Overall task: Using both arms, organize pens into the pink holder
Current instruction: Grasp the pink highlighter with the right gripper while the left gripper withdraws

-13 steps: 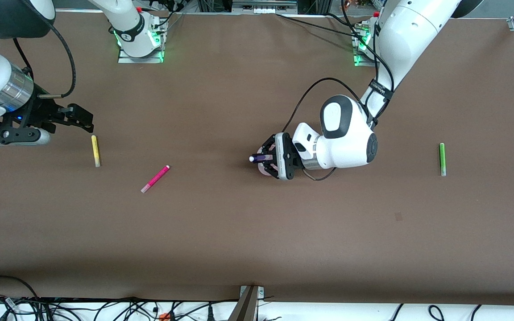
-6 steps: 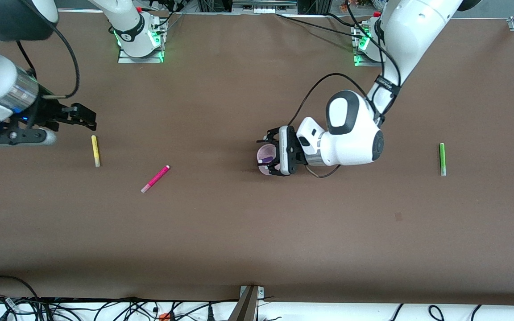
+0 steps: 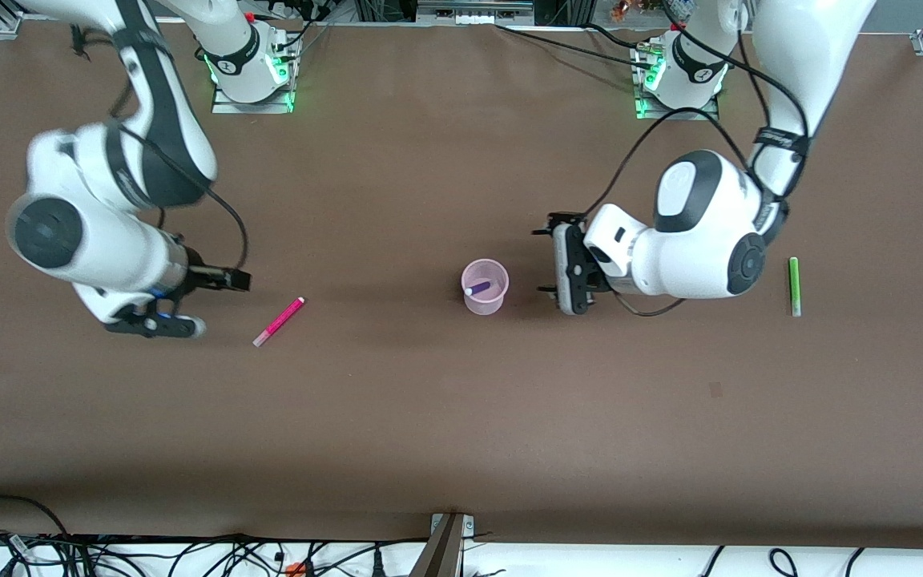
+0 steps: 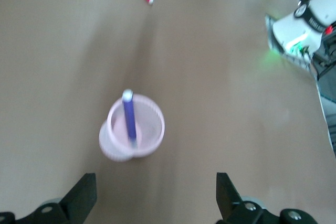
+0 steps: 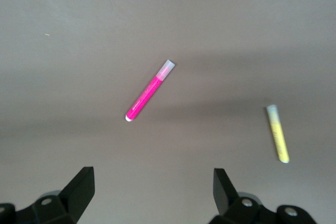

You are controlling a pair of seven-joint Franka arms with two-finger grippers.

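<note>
The pink holder (image 3: 485,298) stands mid-table with the purple pen (image 3: 477,287) leaning inside it; both also show in the left wrist view, holder (image 4: 113,148) and pen (image 4: 128,116). My left gripper (image 3: 546,263) is open and empty just beside the holder, toward the left arm's end (image 4: 155,182). My right gripper (image 3: 233,279) is open and empty in the air beside the magenta pen (image 3: 278,321), which lies on the table (image 5: 149,92). The yellow pen (image 5: 278,140) lies nearby, hidden under the right arm in the front view. The green pen (image 3: 793,286) lies toward the left arm's end.
The brown table (image 3: 461,417) carries only the pens and the holder. The arm bases (image 3: 251,72) (image 3: 674,76) stand along the edge farthest from the front camera. Cables run along the nearest edge.
The left gripper let the purple pen drop into the holder and drew back toward its own end. The right arm swung down toward the magenta pen and now covers the yellow pen.
</note>
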